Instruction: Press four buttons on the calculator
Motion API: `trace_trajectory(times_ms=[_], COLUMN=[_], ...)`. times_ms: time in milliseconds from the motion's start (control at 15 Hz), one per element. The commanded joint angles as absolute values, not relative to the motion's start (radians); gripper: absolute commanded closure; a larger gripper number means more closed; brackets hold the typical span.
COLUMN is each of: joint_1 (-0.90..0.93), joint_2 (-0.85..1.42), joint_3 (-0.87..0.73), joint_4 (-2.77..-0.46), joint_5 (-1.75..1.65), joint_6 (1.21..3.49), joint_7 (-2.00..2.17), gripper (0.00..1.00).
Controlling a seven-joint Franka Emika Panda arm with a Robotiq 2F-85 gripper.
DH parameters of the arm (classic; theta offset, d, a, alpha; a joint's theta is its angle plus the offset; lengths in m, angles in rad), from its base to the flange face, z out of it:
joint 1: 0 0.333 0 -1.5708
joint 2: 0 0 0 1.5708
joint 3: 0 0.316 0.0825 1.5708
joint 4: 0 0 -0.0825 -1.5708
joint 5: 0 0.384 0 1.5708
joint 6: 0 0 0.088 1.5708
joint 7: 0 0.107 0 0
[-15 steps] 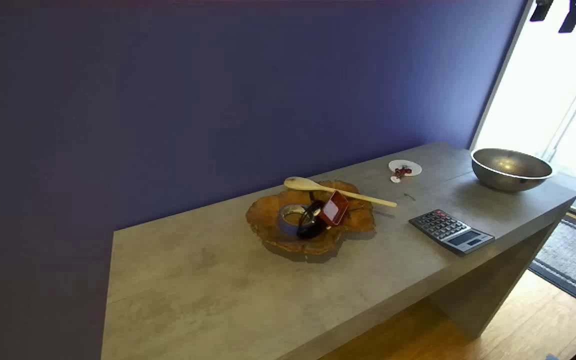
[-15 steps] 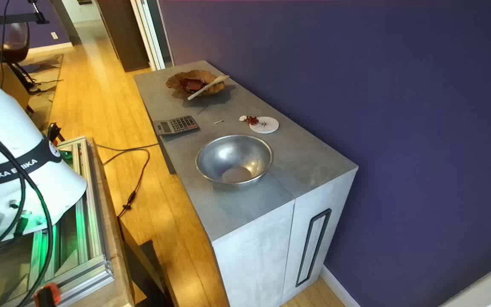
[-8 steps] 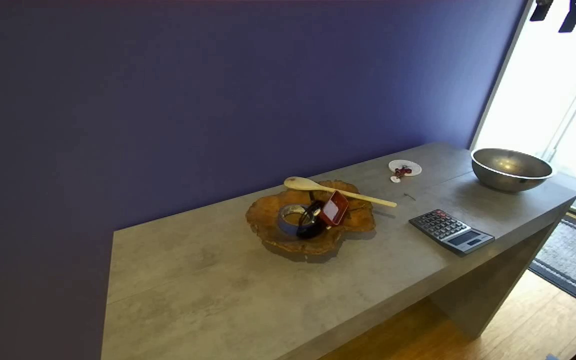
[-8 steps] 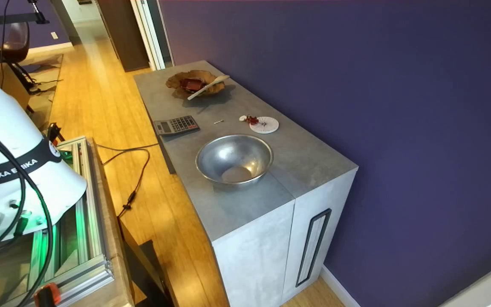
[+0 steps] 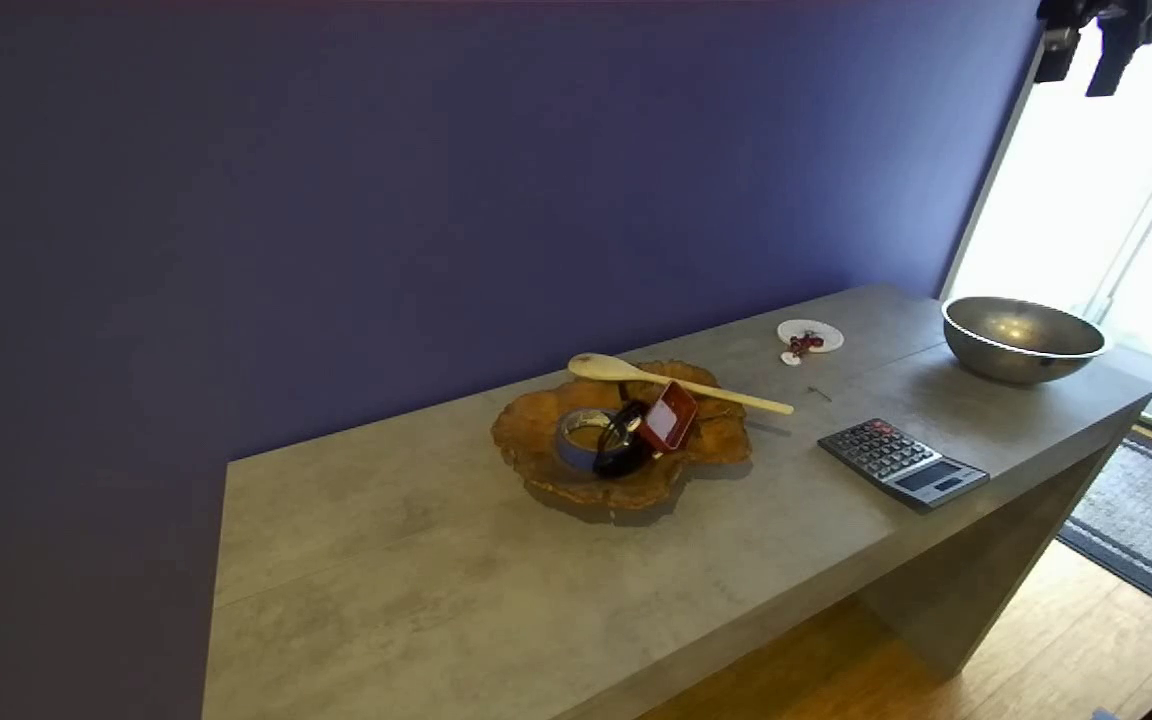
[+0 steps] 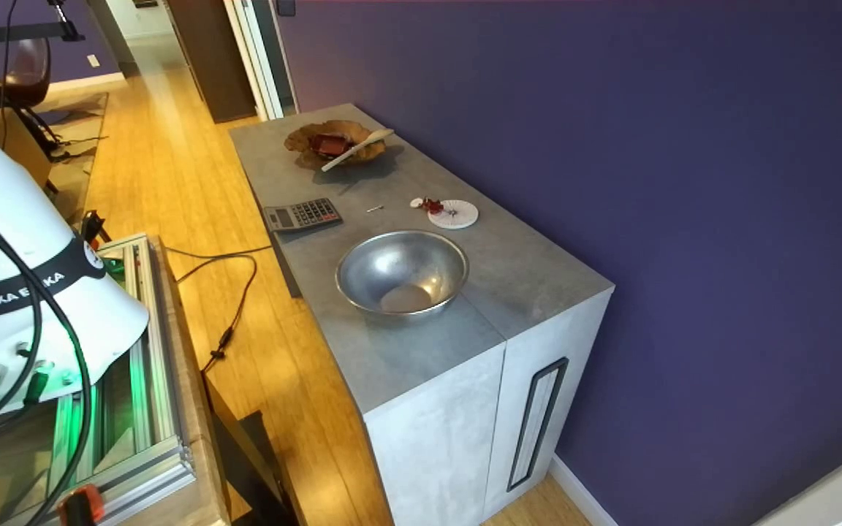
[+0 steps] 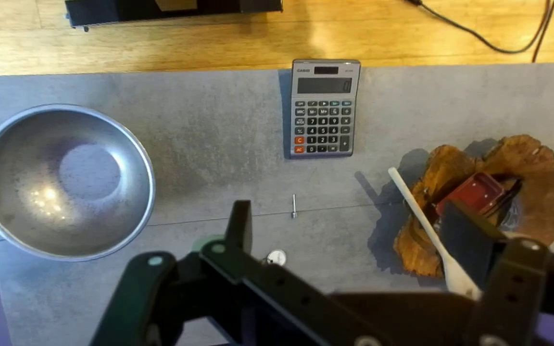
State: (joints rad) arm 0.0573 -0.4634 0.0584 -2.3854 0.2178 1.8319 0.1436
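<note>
The Robotiq gripper (image 7: 352,233) hangs above a gray countertop (image 7: 214,154), its jaws spread wide in the wrist view. Below, a wooden spoon (image 7: 432,233) rests across a rough-edged wooden bowl (image 7: 542,185) that holds a red box (image 7: 474,193), well apart from a metal mixing bowl (image 7: 65,192). Between the bowls, a Casio desktop calculator (image 7: 323,109) reading 0 lies at the countertop's edge, with wood flooring (image 7: 200,45) beyond.
</note>
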Motion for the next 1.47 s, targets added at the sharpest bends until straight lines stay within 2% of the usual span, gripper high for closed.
trace_trajectory(times_ms=[0, 333, 733, 867, 933, 1400], joint_1=[0.114, 0.199, 0.274, 0.28, 0.273, 0.264], joint_2=[-0.421, -0.328, -0.106, -0.036, -0.104, -0.056], joint_3=[0.13, 0.214, 0.265, 0.264, 0.263, 0.255], joint_4=[-2.43, -2.534, -2.573, -2.557, -2.582, -2.562], joint_5=[0.25, 0.334, 0.435, 0.441, 0.402, 0.392], joint_6=[1.885, 2.117, 2.381, 2.416, 2.38, 2.376], joint_7=[0.154, 0.185, 0.177, 0.151, 0.176, 0.181], gripper=[0.0, 0.0, 0.0, 0.0, 0.0, 0.0])
